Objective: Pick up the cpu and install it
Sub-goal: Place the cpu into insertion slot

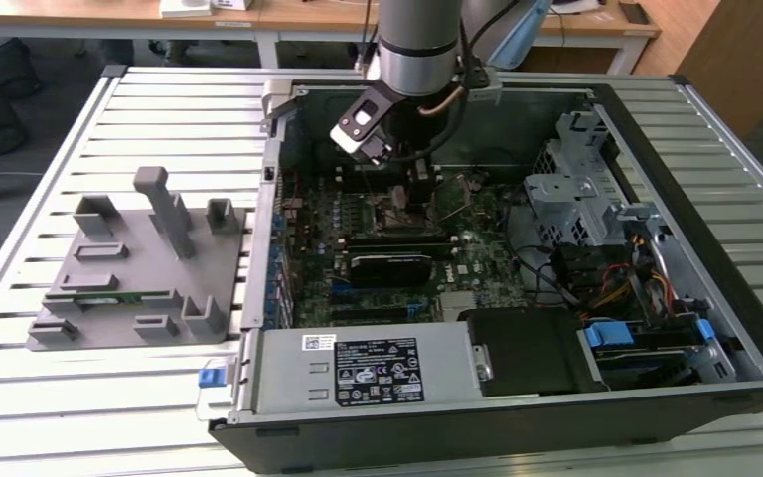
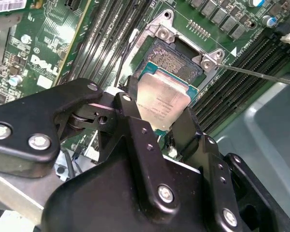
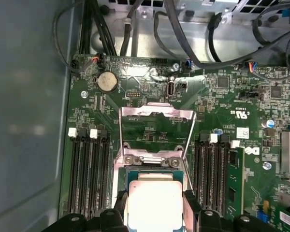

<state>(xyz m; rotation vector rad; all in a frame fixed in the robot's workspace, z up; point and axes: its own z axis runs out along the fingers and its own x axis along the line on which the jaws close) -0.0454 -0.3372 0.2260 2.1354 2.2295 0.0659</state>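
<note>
exterior view: pincer (image 1: pixel 405 174) reaches into an open black case (image 1: pixel 488 432) on the slatted metal worktop (image 1: pixel 156 129). second wrist view: its matte black fingers (image 2: pixel 135 125) clamp the square silvery cpu (image 2: pixel 164 99) over the gridded socket (image 2: pixel 176 58). first wrist view: shiny hinged frame (image 3: pixel 157 112) lies open.

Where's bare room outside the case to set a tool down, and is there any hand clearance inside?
Bare table slats border the grey fixture on its near and far sides, at the exterior view's left of the case. Inside is crowded: the gripper holds the cpu at the socket, with cables and drive cage alongside.
</note>
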